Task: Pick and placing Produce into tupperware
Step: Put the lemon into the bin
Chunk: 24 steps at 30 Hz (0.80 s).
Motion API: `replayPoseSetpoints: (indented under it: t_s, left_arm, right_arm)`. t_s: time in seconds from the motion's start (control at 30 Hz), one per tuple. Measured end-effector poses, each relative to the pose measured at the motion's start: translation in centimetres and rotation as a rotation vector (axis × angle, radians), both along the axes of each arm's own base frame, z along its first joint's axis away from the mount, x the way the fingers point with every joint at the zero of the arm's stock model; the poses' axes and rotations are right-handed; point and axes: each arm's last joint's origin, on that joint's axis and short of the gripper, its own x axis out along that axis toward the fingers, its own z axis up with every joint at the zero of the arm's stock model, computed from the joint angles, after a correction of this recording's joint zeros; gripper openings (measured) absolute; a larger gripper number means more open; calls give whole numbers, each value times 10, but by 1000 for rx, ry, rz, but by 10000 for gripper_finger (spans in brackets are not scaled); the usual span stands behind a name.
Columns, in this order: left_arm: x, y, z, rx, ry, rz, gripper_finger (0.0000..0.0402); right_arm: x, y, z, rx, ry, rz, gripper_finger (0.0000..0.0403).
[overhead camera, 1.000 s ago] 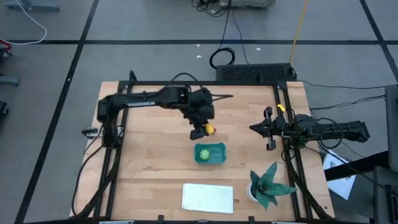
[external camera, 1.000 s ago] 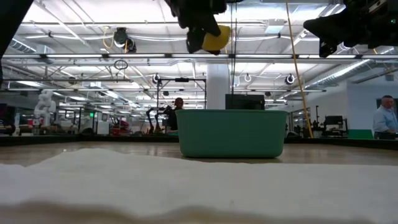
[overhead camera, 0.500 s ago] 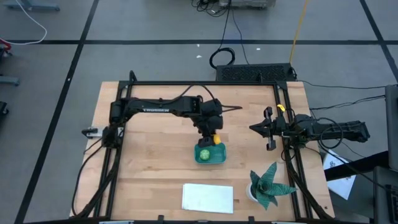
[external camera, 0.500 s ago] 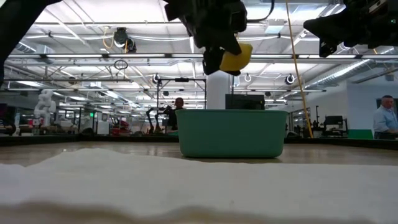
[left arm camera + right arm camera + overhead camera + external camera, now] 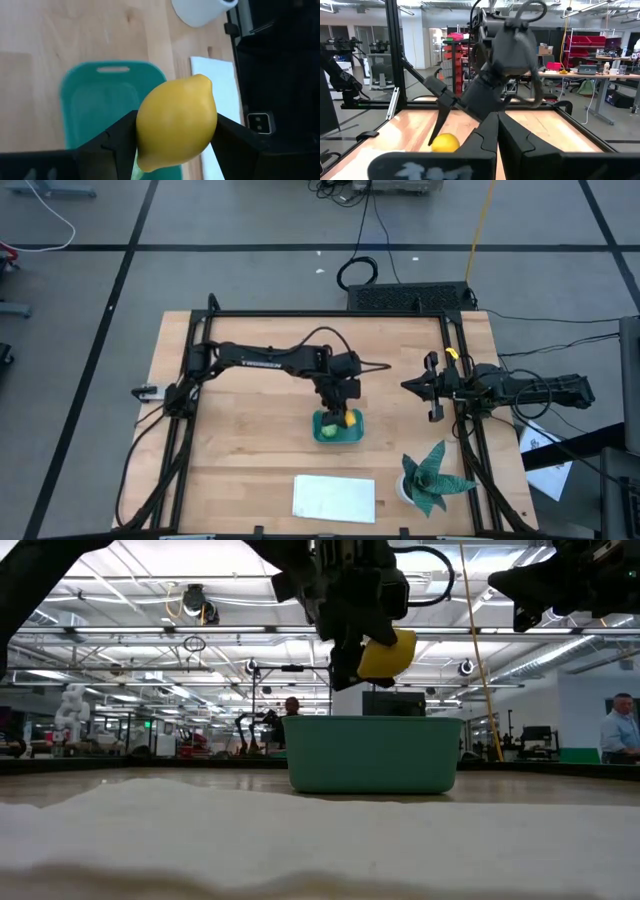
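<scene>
Left gripper (image 5: 347, 418), clamped on lemon (image 5: 176, 121), was advanced over teal tub (image 5: 372, 753) for release; right gripper (image 5: 430, 388) was parked closed at table edge.

Above the tupperware (image 5: 338, 428) the left gripper (image 5: 342, 413) with lemon (image 5: 349, 419) blocks entry; bare table (image 5: 250, 440) beside it, plant (image 5: 432, 477) and white sheet (image 5: 334, 497) nearby.
</scene>
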Motion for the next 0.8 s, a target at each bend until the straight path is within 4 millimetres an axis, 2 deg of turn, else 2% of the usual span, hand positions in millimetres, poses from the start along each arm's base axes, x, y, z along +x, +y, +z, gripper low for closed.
replayPoseSetpoints:
  t_s: [0.23, 0.4, 0.8]
  left_arm:
    - [-1, -8, -17, 101, 58, 103, 216]
    - [-1, -11, -18, 224, 46, 133, 216]
    - [3, -28, -17, 324, -12, 105, 216]
  right_arm:
    - [0, 0, 0, 0, 0, 0, 0]
    - [0, 0, 0, 0, 0, 0, 0]
    - [0, 0, 0, -4, 0, 0, 0]
